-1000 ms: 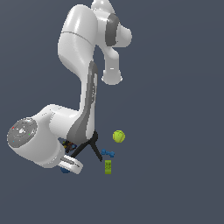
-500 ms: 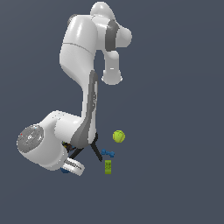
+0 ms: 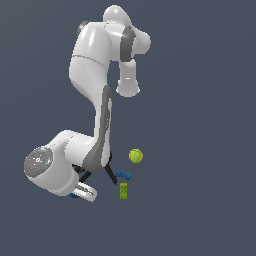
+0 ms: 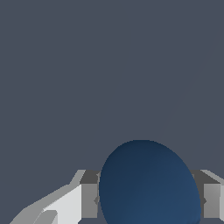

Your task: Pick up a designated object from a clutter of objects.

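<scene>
The dark blue ball [image 4: 148, 183] sits between my gripper's [image 4: 151, 200] two fingers [image 4: 89, 199] in the wrist view, and both pads lie against its sides. In the exterior view the gripper [image 3: 80, 192] is low at the exterior view's left end of the clutter. Only a blue sliver of the ball [image 3: 74, 195] shows under the white hand. The rest of the clutter lies to the exterior view's right: a black clamp [image 3: 109, 173], a bright blue bone-shaped piece [image 3: 123, 175], a green block [image 3: 123, 191] and a yellow-green tennis ball [image 3: 135, 156].
The arm's large white links [image 3: 65, 165] hang low over the exterior view's left part of the clutter and hide what lies beneath. A small dark item [image 3: 77, 170] peeks out under the arm. The floor is plain dark grey all round.
The arm's lower links have turned and shifted slightly toward the exterior view's right. The hand has moved down onto the ball. The other objects have not moved.
</scene>
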Controlling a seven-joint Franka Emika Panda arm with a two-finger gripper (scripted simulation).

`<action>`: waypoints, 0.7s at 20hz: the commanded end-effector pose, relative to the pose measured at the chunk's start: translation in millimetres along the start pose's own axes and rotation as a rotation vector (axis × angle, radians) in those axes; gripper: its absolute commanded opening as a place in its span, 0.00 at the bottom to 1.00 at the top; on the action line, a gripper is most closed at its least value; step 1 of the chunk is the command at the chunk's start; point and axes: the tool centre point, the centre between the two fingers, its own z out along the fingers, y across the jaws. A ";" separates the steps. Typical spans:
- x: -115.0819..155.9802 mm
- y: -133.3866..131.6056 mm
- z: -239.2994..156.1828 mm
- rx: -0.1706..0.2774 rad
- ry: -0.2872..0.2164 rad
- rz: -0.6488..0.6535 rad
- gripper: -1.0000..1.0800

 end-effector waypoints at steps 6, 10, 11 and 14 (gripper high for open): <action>0.4 0.0 -0.5 0.000 0.001 0.000 0.00; -0.1 -0.2 -0.1 0.000 0.000 0.000 0.00; -0.3 -0.1 -0.6 0.000 0.000 0.000 0.00; -1.7 0.4 -4.2 0.000 0.000 0.000 0.00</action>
